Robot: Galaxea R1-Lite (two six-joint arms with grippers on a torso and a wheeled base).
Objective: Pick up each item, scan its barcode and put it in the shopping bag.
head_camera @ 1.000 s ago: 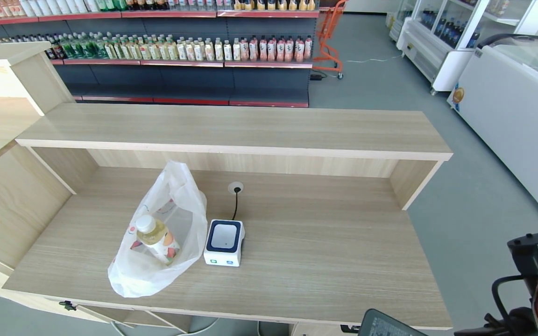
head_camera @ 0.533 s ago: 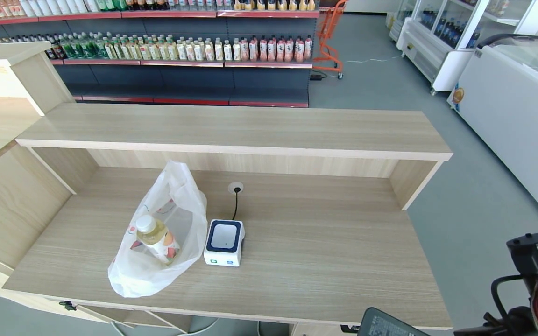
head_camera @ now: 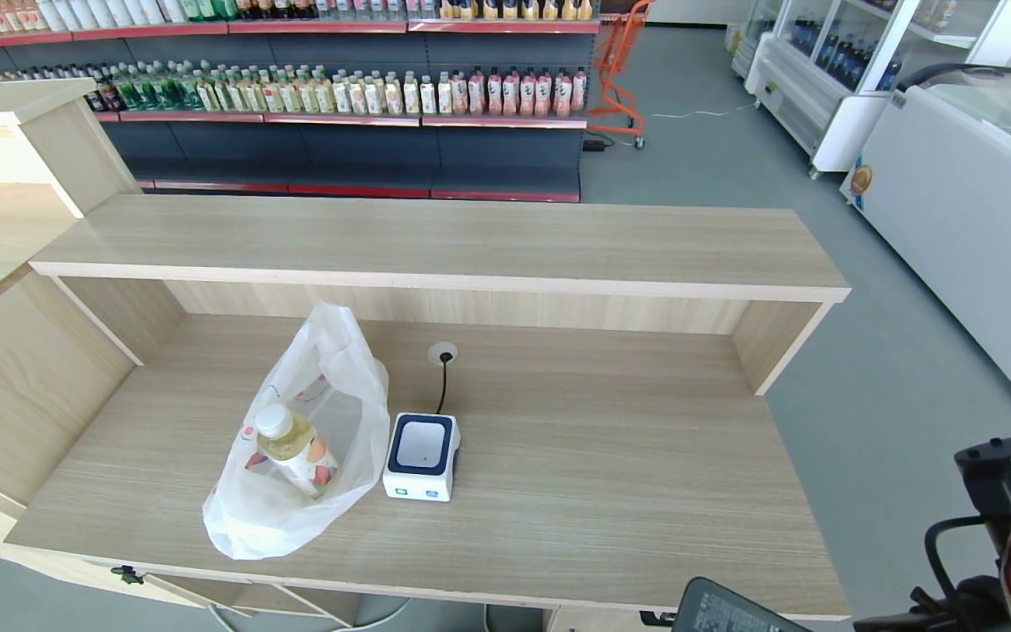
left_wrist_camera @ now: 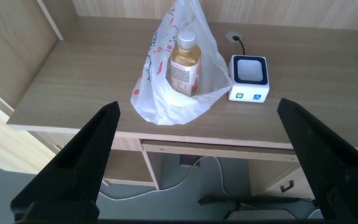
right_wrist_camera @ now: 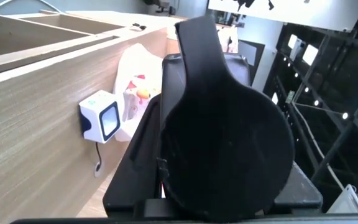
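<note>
A white plastic shopping bag (head_camera: 340, 373) stands on the left of the wooden counter (head_camera: 611, 474). Inside it, a bottle (head_camera: 293, 446) with a white cap and yellow drink stands upright. Just to the bag's right sits the white barcode scanner (head_camera: 422, 455) with its dark-framed window facing up. In the left wrist view my left gripper (left_wrist_camera: 197, 106) hangs open, off the counter's front edge and above the bag (left_wrist_camera: 157, 93), bottle (left_wrist_camera: 184, 62) and scanner (left_wrist_camera: 249, 78), with nothing between its fingers. The right wrist view catches the scanner (right_wrist_camera: 99, 119) and the bag (right_wrist_camera: 135, 68) past a black part.
A raised ledge (head_camera: 470, 241) runs along the counter's back, with side walls at both ends. The scanner's cable (head_camera: 444, 382) runs to a hole in the counter. Store shelves of bottles (head_camera: 339, 92) stand behind, and a chest freezer (head_camera: 962, 202) to the right.
</note>
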